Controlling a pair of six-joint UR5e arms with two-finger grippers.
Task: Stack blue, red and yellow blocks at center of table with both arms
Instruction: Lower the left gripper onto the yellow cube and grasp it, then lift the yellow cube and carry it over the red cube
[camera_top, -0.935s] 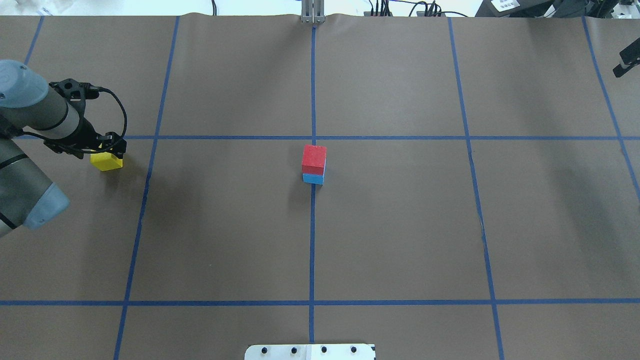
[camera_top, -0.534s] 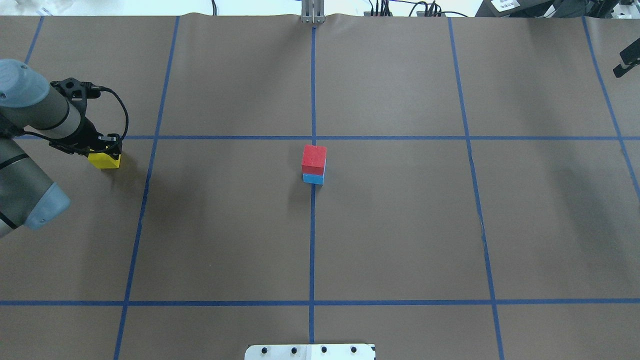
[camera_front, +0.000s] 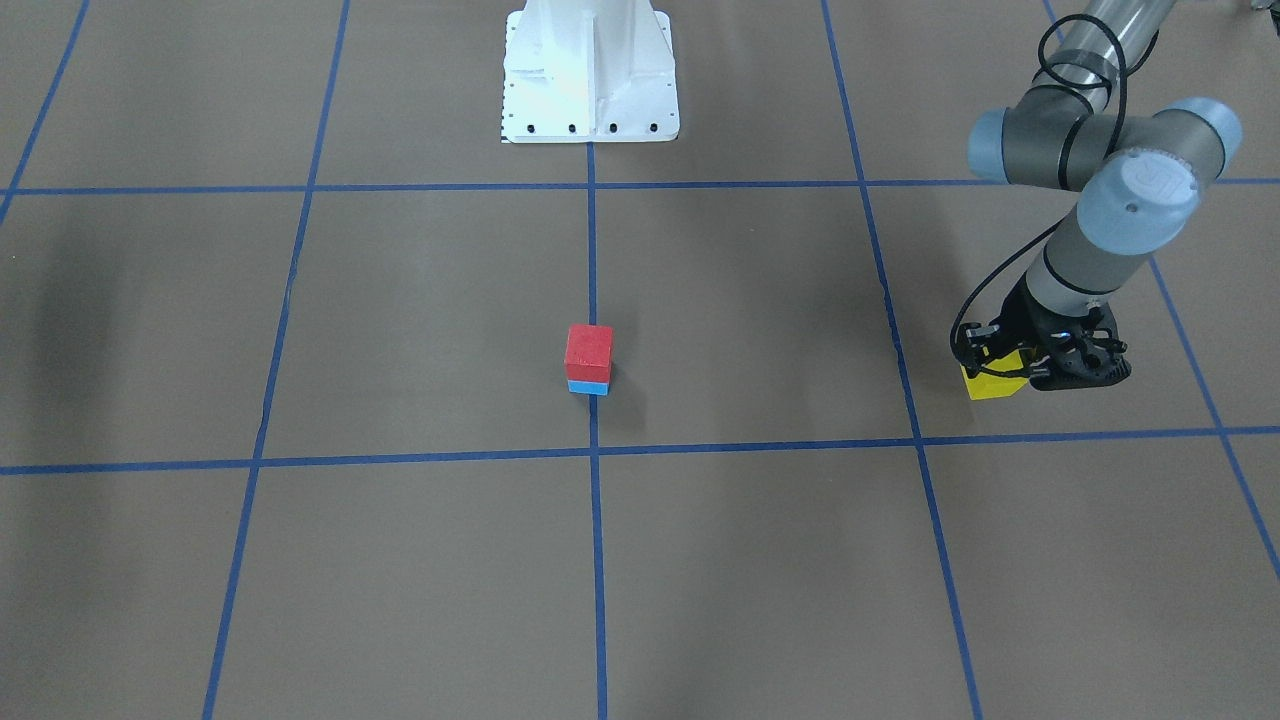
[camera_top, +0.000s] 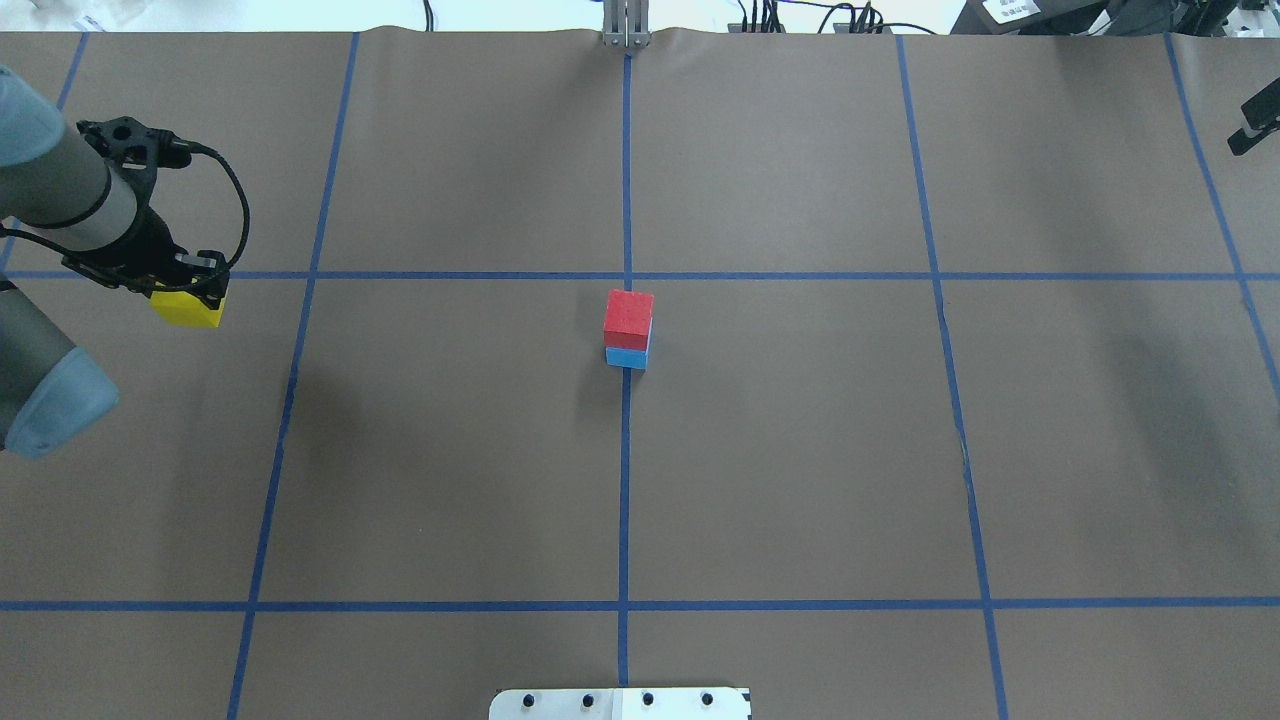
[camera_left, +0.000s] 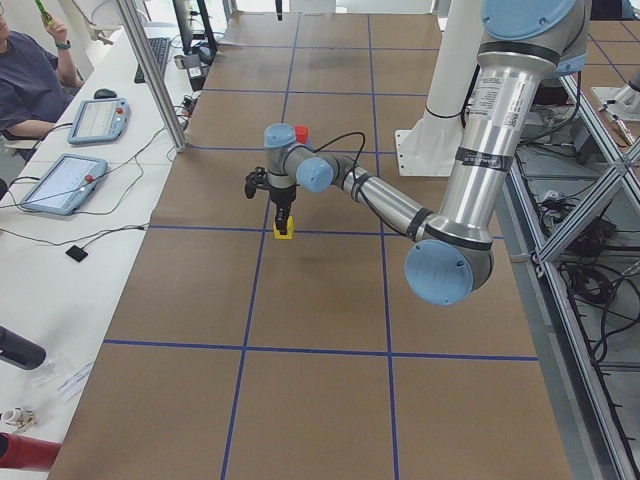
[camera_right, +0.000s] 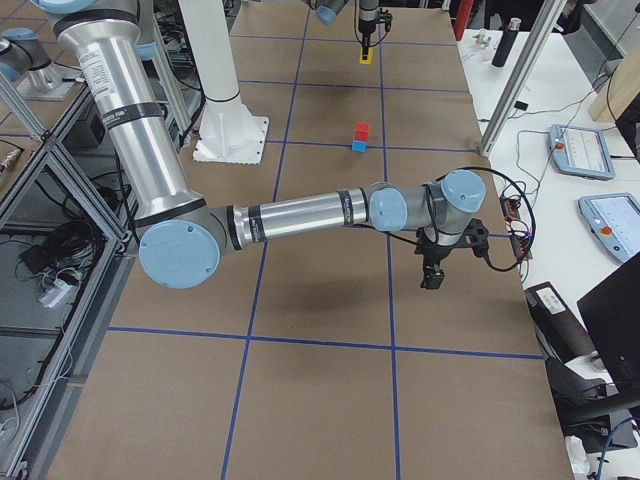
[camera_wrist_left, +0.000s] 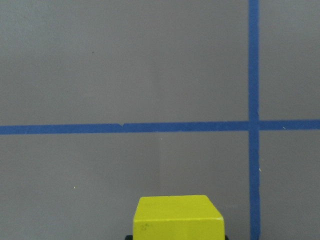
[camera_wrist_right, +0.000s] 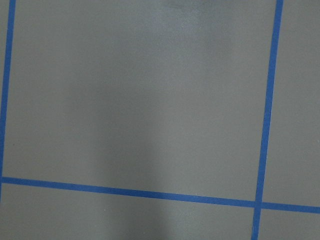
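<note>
A brown desk (camera_top: 800, 470) is marked with a grid of blue tape lines (camera_top: 624, 480). At its centre, on the middle line, a red block (camera_top: 628, 314) sits squarely on a light blue block (camera_top: 626, 358). Well apart from them, on the robot's left side, the left hand (camera_top: 190, 290) grips a yellow block (camera_top: 186, 311) from above, near a tape crossing. The right hand (camera_right: 432, 274) hangs over bare desk at the opposite side, far from all three blocks. I cannot tell whether its fingers are wide or narrow.
</note>
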